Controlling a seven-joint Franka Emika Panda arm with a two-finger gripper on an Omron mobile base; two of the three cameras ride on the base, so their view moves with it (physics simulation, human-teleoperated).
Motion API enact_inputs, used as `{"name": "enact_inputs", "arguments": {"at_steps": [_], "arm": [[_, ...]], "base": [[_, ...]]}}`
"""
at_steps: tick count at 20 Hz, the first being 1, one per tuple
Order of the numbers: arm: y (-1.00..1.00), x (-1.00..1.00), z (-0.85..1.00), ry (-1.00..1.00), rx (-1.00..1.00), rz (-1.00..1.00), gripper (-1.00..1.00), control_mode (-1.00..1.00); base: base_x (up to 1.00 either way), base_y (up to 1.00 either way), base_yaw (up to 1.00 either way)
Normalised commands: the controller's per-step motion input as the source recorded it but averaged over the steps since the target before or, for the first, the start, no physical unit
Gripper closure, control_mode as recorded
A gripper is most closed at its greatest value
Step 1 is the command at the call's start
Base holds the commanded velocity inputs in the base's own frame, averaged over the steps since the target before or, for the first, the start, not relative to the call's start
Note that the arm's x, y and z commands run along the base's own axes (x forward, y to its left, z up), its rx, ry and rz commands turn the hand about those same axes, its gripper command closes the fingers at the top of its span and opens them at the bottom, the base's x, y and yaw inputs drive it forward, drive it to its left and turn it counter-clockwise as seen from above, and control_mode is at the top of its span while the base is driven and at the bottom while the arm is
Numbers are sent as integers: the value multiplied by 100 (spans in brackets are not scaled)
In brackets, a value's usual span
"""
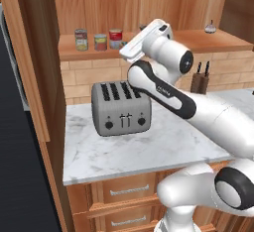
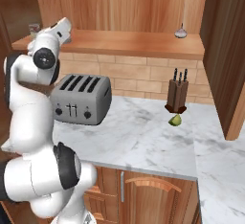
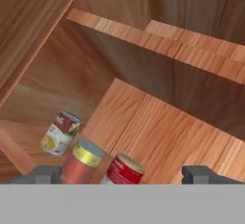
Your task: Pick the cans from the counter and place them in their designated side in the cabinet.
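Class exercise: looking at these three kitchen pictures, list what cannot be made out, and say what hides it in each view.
- Gripper: in the left base view, the hand's white body hides the jaws.
- Cans: label text too small in the left base view.
- Mostly red can: base cut off in the hand view.
- Shelf ornament: too small to identify.

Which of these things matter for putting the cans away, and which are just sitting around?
Job:
- red-topped can with yellow band
- mostly red can
- silver-topped can
- cabinet shelf, where all three already stand
- counter
- claw, at the shelf

Just lying about:
- toaster
- knife block
- green fruit piece
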Motion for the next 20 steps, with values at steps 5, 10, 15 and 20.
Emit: {"name": "enact_inputs", "arguments": {"at_steps": [5, 10, 15, 20], "arm": [[-30, -99, 0, 7, -17, 1, -100, -100], [-24, -90, -3, 15, -23, 0, -100, -100], [-17, -73, -14, 26, -30, 0, -100, -100], [-15, -65, -23, 31, -32, 0, -100, -100]], "base": [[0, 0, 0], [0, 0, 0], [0, 0, 0], [0, 0, 0]]}}
